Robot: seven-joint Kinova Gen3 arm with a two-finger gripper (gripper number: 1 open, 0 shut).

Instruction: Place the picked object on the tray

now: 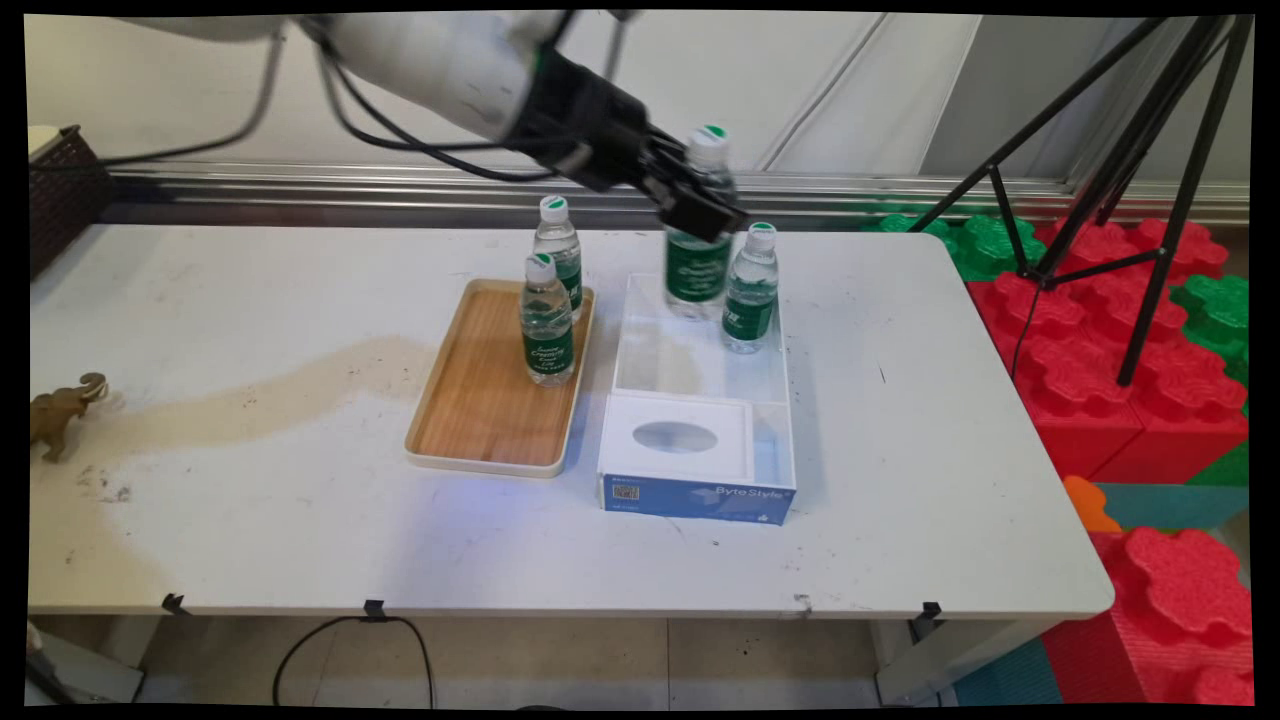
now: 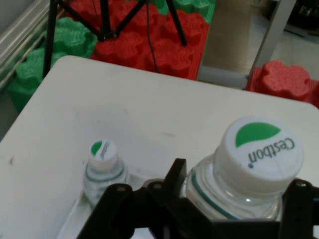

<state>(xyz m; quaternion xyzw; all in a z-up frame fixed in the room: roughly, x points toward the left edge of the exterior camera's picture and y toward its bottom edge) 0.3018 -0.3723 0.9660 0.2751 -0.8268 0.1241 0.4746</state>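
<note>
Near the top middle of the main view, the black pincer (image 1: 695, 205) is closed around the neck of a water bottle (image 1: 698, 262) with a green label and a white cap. In the hand view the pincer (image 2: 234, 199) has its two fingers (image 2: 174, 174) pressed on both sides of that bottle (image 2: 249, 169), right under the cap that says Cestbon. The bottle hangs upright over the far end of a clear box (image 1: 700, 370) in the middle of the white desk (image 1: 250, 520); its bottom looks to be a little above the box floor, but it is hard to be sure. A second bottle (image 1: 750, 290) stands in the box just to the right of it, and it shows in the hand view too (image 2: 103, 172), low and to the left. A white and blue tissue box (image 1: 680, 465) sits at the near end of the clear box. Just left of the clear box is a wooden tray (image 1: 480, 400) with two more bottles: one (image 1: 547, 322) in the middle part and one (image 1: 559, 250) behind it at the far edge. A small toy elephant (image 1: 62, 412) stands at the left edge of the desk. Red and green foam blocks (image 1: 1100, 330) and a black tripod (image 1: 1120, 170) fill the right side.
</note>
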